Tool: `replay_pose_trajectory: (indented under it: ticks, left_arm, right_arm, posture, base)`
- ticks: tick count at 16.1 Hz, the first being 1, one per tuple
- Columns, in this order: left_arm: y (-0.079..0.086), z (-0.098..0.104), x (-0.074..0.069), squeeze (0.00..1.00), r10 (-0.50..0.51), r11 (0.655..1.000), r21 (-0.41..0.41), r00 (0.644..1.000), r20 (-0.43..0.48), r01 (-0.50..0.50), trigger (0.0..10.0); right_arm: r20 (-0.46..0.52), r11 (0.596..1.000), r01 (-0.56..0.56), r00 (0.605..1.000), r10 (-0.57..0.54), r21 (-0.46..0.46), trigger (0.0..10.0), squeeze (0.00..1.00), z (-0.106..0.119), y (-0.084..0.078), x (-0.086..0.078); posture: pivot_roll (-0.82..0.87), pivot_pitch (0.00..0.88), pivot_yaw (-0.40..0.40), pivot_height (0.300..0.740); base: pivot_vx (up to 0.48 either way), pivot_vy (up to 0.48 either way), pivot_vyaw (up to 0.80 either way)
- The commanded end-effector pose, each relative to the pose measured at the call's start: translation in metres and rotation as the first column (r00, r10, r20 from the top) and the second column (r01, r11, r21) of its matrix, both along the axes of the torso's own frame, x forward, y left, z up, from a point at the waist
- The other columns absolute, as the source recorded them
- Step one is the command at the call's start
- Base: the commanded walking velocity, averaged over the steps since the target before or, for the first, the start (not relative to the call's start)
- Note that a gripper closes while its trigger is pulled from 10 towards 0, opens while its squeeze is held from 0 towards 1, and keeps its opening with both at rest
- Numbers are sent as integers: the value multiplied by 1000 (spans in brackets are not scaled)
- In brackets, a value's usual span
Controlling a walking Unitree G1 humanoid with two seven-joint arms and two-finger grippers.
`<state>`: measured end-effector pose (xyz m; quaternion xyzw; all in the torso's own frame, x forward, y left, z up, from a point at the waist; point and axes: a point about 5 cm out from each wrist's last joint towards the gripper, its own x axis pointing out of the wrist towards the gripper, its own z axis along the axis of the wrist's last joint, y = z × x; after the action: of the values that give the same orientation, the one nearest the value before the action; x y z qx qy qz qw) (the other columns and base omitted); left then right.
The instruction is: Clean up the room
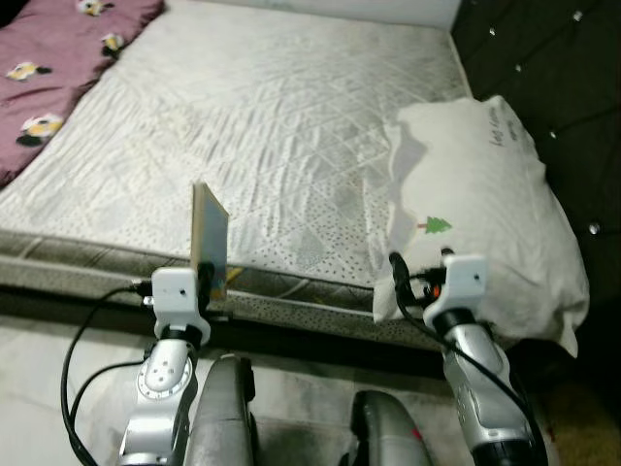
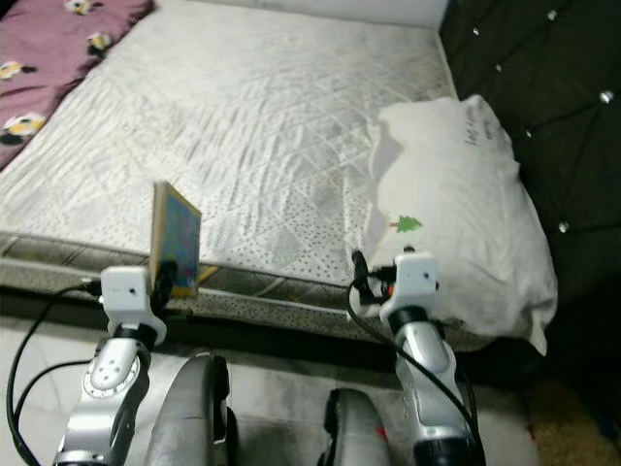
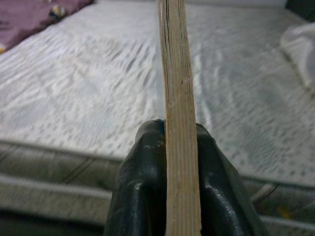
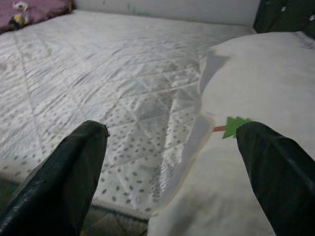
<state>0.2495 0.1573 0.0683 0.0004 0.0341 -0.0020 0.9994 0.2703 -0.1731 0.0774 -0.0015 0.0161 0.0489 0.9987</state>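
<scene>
Room: bedroom seen from the bed's side; pale quilted mattress point(image 1: 281, 126) spreads across most of the head views; grey tiled floor point(image 1: 58, 359) lies below the bed's edge.
Book: thin book point(image 1: 209, 243) held upright, edge-on to the left wrist camera, over the near edge of the mattress; its pale page edges run straight up the left wrist view point(image 3: 178, 98); a colourful cover face shows in the right eye view point(image 2: 179, 238).
Left gripper: left gripper point(image 3: 179, 142) pinches the lower end of the book, one black finger pressed against each face; it sits just above the near side of the bed; its silver arm rises from below on the left.
Right gripper: right gripper point(image 4: 172, 147) has its two black fingers point(image 4: 74, 172) spread wide with nothing between them; it hovers at the near edge of the bed, just beside the pillow's near corner; whether it touches the pillow cannot be told.
Pillow: white pillow point(image 1: 485, 204) lies on the right side of the mattress, against the headboard; a small green tree print point(image 1: 439, 226) and some dark lettering mark its cover.
Blanket: purple blanket point(image 1: 53, 68) with small cartoon figures lies on the far left of the mattress, well apart from the book.
Headboard: dark tufted headboard point(image 1: 553, 68) with shiny studs stands along the right.
</scene>
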Motion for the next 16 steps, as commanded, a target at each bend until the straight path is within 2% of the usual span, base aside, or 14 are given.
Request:
replay_pose_trajectory:
  ticks: [1,16]
  left_arm:
    - [-7,14,3,0,-37,999,-9,997,74,38,10000]
    - [-10,15,4,0,-70,997,-20,995,76,71,10000]
  right_arm:
    - [-13,1000,15,1000,-16,-9,10000,0,-3,-5,-2]
    - [-15,1000,25,1000,-25,-16,10000,0,-4,-7,-5]
  posture:
    - [-23,78,-30,635]
    - [-33,81,-22,635]
  base:
    - [259,0,0]
    - [310,0,0]
